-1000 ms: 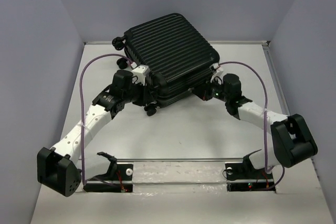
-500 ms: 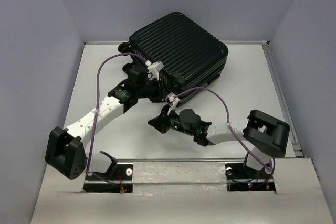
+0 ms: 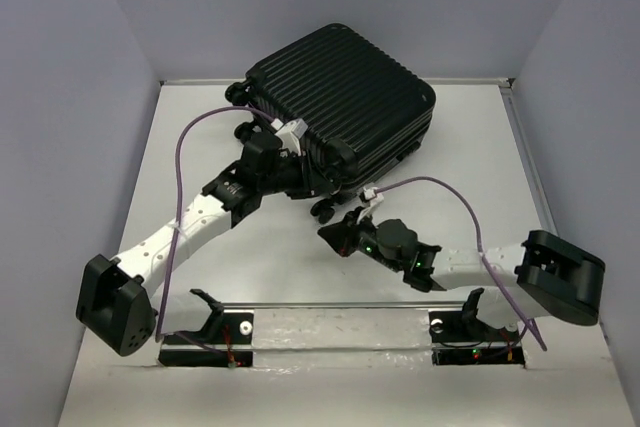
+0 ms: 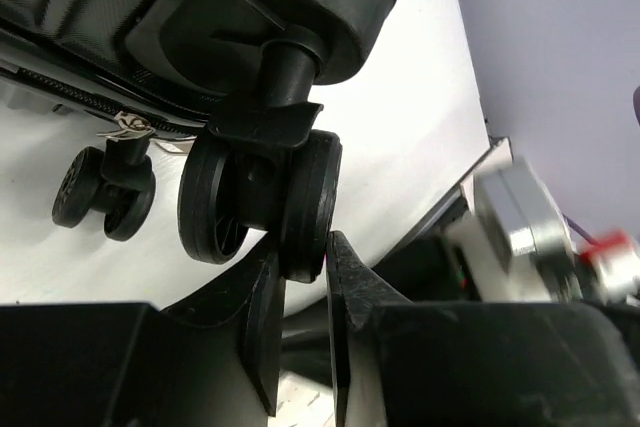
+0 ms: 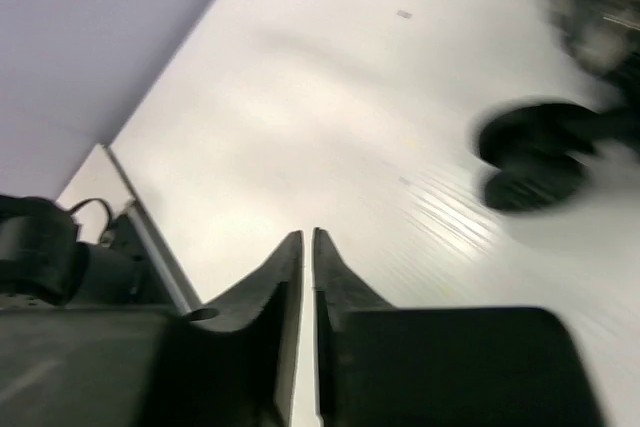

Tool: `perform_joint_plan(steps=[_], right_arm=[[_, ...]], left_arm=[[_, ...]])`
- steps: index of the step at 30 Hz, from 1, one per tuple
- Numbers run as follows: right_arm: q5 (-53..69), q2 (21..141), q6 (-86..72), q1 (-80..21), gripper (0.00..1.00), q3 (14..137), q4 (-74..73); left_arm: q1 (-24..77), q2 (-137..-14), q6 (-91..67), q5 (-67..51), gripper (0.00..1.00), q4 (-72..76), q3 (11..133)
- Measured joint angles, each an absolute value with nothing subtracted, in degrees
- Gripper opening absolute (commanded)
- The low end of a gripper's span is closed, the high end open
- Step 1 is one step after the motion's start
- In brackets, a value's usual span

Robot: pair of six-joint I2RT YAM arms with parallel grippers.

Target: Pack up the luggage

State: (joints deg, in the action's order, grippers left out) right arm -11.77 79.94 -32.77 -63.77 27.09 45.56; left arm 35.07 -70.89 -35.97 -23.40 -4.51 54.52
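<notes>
Left claw (image 4: 300, 272) pinches the rim of one caster wheel (image 4: 305, 202) at the near corner of the luggage (image 3: 345, 97), which lies askew at the far middle of the worktop (image 3: 300, 267) and appears zipped. Right claw (image 5: 306, 242) is closed and empty over bare worktop near the case. The ribbed shell is probably stiff, bulky and slick, so wheels and edges offer the best purchase. The walls (image 3: 60, 97) hem it in, and both arms crowd its near side.

Over the last second the big black ribbed hard-shell suitcase (image 3: 345, 97) twisted a bit toward the table's (image 3: 470, 167) far right corner. The right gripper (image 3: 330, 235) came off its side and backed toward the near edge. The left gripper (image 4: 303, 252) shifted right, still holding a small black caster wheel (image 4: 255, 197).
</notes>
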Motion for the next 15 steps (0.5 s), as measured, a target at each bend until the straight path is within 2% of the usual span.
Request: perform_joint_plan(steps=[3, 6, 15], right_arm=[[-12.1, 73.7, -34.7, -58.5, 0.53, 20.9, 40.7], [-13.0, 70.9, -34.8, -53.1, 0.59, 19.4, 34.6], [-13.1, 72.8, -30.1, -49.4, 0.60, 27.7, 29.2]], left_arm=[[34.7, -69.5, -35.9, -22.8, 0.06, -4.1, 52.9], [34.6, -69.4, -36.2, -23.5, 0.06, -1.5, 51.2], [34.9, -69.2, -40.9, -26.1, 0.06, 8.1, 46.8]])
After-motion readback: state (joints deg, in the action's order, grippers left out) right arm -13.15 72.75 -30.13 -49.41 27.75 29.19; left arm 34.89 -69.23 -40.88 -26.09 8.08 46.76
